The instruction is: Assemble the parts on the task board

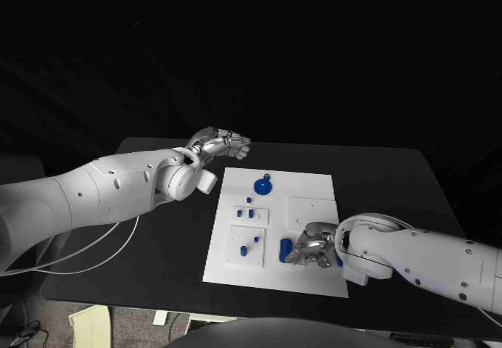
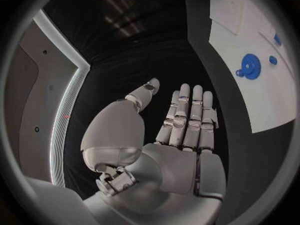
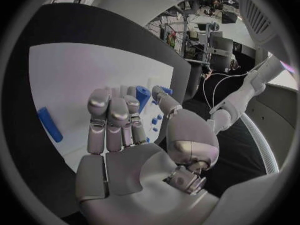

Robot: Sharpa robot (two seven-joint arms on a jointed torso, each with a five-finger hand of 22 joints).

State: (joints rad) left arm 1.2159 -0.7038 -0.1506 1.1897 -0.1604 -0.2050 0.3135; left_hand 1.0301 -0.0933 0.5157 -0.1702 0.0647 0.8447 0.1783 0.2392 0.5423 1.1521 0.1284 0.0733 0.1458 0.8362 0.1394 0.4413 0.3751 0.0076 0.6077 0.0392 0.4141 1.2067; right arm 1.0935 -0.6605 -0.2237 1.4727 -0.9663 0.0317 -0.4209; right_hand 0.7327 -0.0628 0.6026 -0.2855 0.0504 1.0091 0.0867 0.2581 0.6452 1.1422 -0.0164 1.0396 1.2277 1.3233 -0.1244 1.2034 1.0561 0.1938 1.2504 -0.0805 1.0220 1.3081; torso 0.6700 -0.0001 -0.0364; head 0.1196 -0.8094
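The white task board (image 1: 314, 190) lies in the middle of the black table. On it are a round blue disc (image 1: 264, 186), small blue pegs (image 1: 243, 214) and a long blue part (image 1: 286, 249). My right hand (image 1: 314, 246) is low over the board's near right part, fingers curled. In the right wrist view that blue part (image 3: 142, 96) shows between the thumb and fingertips (image 3: 109, 105); whether they grip it is unclear. Another blue bar (image 3: 49, 124) lies flat on the board beside the hand. My left hand (image 1: 220, 143) hovers beyond the board's far left corner, fingers straight, holding nothing (image 2: 187, 130).
Bare black table (image 1: 387, 181) surrounds the board on all sides. The left wrist view shows the board's corner (image 2: 244, 20) with the blue disc (image 2: 250, 65) and a peg (image 2: 273, 60). A white cable (image 1: 104, 250) runs under my left arm.
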